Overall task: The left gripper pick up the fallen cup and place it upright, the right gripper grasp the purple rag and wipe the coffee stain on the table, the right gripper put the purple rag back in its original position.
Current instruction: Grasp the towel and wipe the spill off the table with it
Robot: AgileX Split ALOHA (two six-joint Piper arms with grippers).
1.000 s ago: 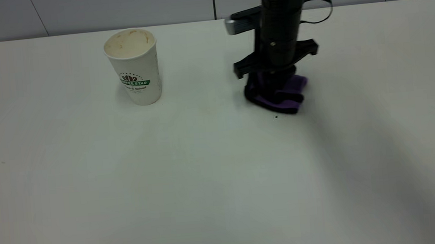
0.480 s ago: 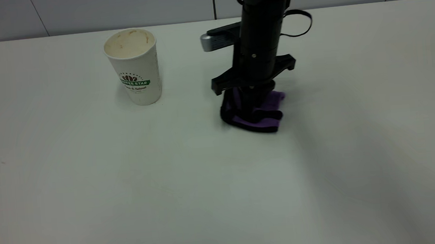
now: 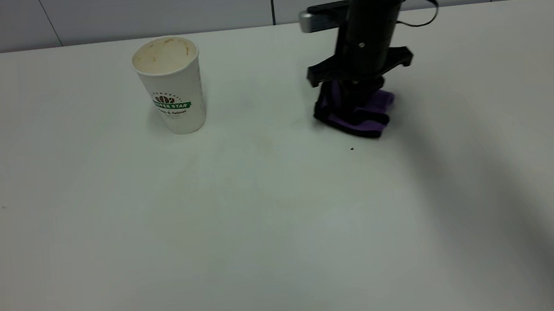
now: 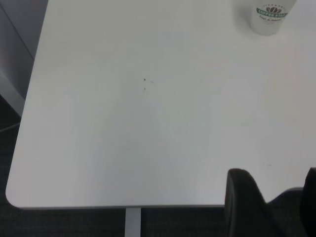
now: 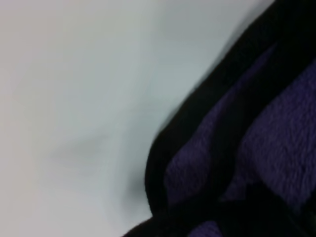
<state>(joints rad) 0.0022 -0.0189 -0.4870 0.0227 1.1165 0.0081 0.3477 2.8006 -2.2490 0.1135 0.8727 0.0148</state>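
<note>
One cup point(image 3: 170, 84) upright at 10 o'clock on the table point(image 3: 263, 226). Right gripper point(image 3: 356, 101) pinching the purple rag point(image 3: 357, 114) at 1 o'clock; left gripper point(image 4: 269, 197) parked, jaws spread.

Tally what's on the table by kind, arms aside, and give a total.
Cups: 1, the cup, upright.
Rags: 1, the purple rag, under the right gripper.
Coffee stains: some inside the cup.
Total: 2 on the table.
</note>
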